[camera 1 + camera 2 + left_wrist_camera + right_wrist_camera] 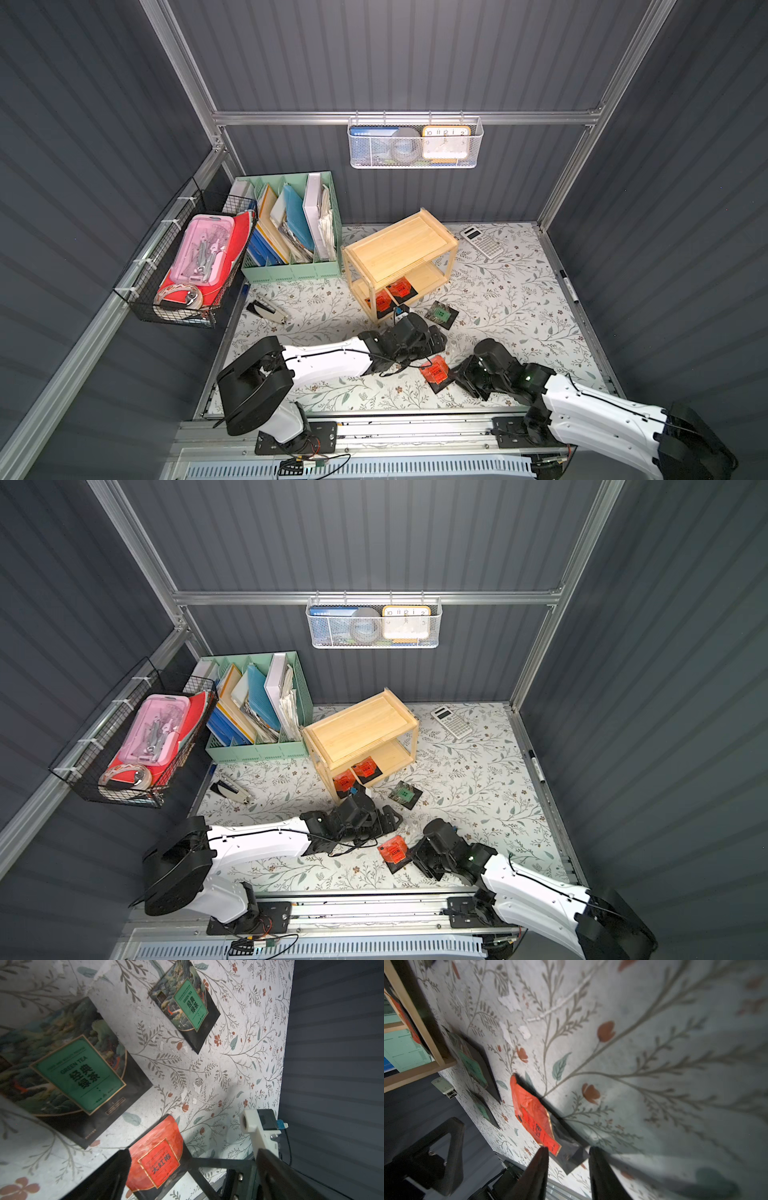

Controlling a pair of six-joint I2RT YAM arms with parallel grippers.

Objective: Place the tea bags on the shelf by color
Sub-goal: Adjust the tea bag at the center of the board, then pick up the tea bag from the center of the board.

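The wooden shelf [397,249] stands at mid-table with two orange tea bags [401,289] [380,302] on its lower tier; the top tier is bare. A third orange tea bag [434,371] [532,1114] lies on the mat. My right gripper [568,1149] [456,374] is open, and its fingers straddle that bag's black corner without pinching it. My left gripper [191,1178] [437,338] hovers open just behind that bag [158,1161]. Two green tea bags [79,1076] [187,1005] lie flat nearby. Both top views show only the farther one [442,314]; the arm hides the nearer one.
A mint-green file organizer [291,232] stands left of the shelf, with a black wire basket [187,266] on the left wall. A stapler [268,309] and a calculator lie on the floral mat, and a marker on the metal rail at its right edge. A white mesh basket [413,143] hangs on the back wall.
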